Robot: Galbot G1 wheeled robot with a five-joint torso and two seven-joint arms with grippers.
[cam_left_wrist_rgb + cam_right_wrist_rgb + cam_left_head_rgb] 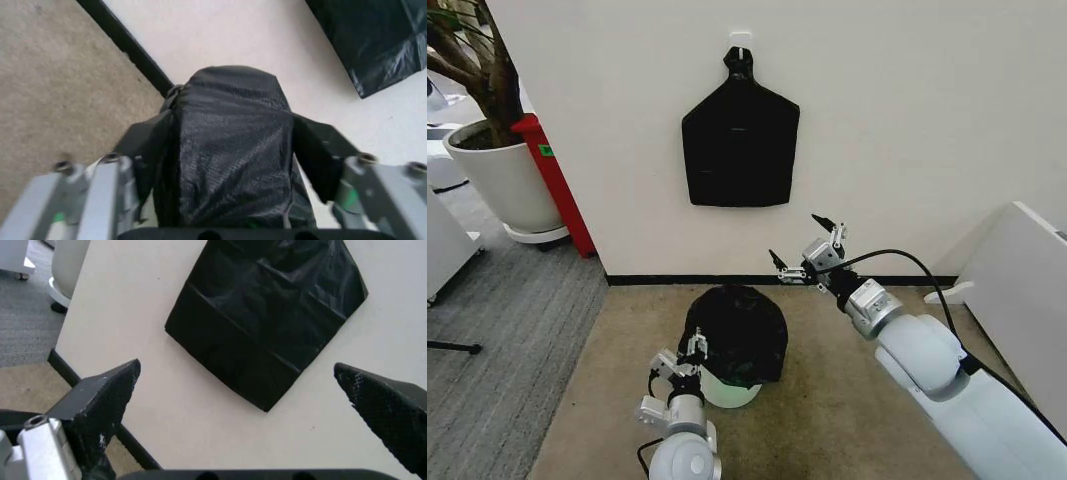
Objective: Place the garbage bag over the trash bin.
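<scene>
The black, crinkly garbage bag (739,328) is draped over the trash bin (727,390), whose white lower wall shows below the bag's hem. My left gripper (682,352) is low at the bag's near-left side, open. In the left wrist view the garbage bag (230,165) rises between the spread fingers (150,150) of the left gripper (233,120). My right gripper (795,237) hangs open above and to the right of the bag, close to the wall, holding nothing. In the right wrist view the right gripper (237,367) faces the wall with its dark fingertips (110,390) wide apart.
A flat black bundle (740,140) hangs from a wall hook above the bin. A large white plant pot (502,180) and a red object (557,180) stand at the left. White furniture (1027,290) stands at the right. Brown floor surrounds the bin.
</scene>
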